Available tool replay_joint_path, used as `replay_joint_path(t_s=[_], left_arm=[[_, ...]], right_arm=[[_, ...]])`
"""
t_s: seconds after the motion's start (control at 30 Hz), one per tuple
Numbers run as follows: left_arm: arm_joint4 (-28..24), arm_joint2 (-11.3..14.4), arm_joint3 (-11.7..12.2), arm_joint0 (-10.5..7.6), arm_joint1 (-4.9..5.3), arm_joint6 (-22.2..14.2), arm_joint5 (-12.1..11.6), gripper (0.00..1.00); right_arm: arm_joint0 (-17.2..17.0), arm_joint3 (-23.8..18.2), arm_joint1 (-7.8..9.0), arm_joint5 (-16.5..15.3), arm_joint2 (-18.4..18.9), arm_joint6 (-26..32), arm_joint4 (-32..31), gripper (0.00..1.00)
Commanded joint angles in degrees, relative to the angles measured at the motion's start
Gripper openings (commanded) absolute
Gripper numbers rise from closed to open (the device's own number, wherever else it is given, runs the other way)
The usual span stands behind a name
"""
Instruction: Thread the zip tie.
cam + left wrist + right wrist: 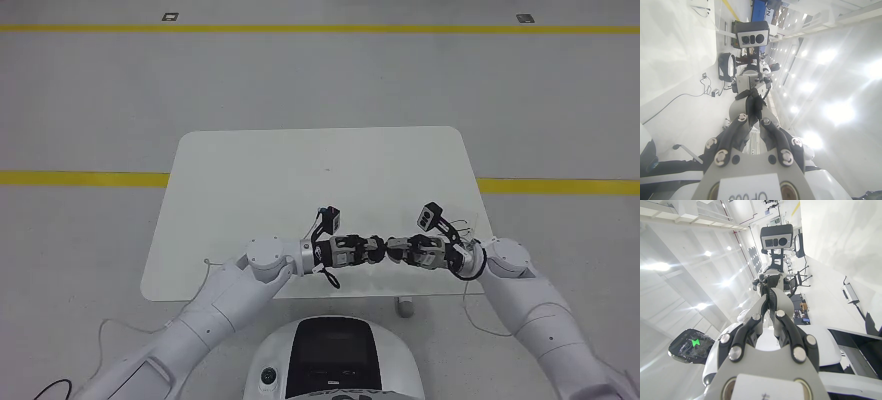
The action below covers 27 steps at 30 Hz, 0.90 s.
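The left hand [377, 247] and the right hand [393, 246] met tip to tip, raised above the near edge of the white counter [300, 170], which stretched away beyond both hands.

In the left wrist view the left hand [753, 100] had its two black fingers [750, 113] drawn together until almost no gap was left at the tips. Straight ahead of them, touching or nearly so, sat the tips of the right hand [751, 93], with that arm's wrist camera [752, 37] standing above it.

In the right wrist view the right hand [769, 297] was likewise closed down to a narrow slit, one pale finger [761, 304] against a dark ribbed one. Just past its tips was the left hand [770, 285], pointing back at it, its own camera [776, 238] rising behind.

The zip tie could not be picked out among the dark fingertips. I cannot tell whether either hand had hold of it, nor where it lay relative to the hands.
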Motion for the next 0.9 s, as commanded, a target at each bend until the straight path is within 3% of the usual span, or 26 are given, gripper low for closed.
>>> replay_joint_path(t_s=[0.0,0.33,0.57,0.83,0.87], left_arm=[[0.0,-0.1,0.0,0.03,0.06,-0.1,-0.2,0.0],[1.1,-0.6,-0.3,0.45,0.43,-0.8,-1.3,0.0],[6.2,-0.1,-1.5,0.28,0.92,-2.5,-4.0,0.0],[6.4,0.0,-1.6,0.36,0.91,-2.4,-4.1,0.0],[6.9,0.3,-2.0,0.66,0.86,-2.5,-5.5,0.0]], right_arm=[[0.0,0.1,0.0,0.3,0.1,0.0,0.2,1.0],[-0.3,0.4,0.04,0.6,1.6,-1.2,1.8,1.0],[-0.8,0.4,-0.38,0.2,2.3,-5.8,3.9,1.0],[-0.8,0.4,-0.38,0.2,2.3,-5.8,3.9,1.0],[-0.8,0.4,-0.38,0.2,2.3,-5.8,3.9,1.0]])
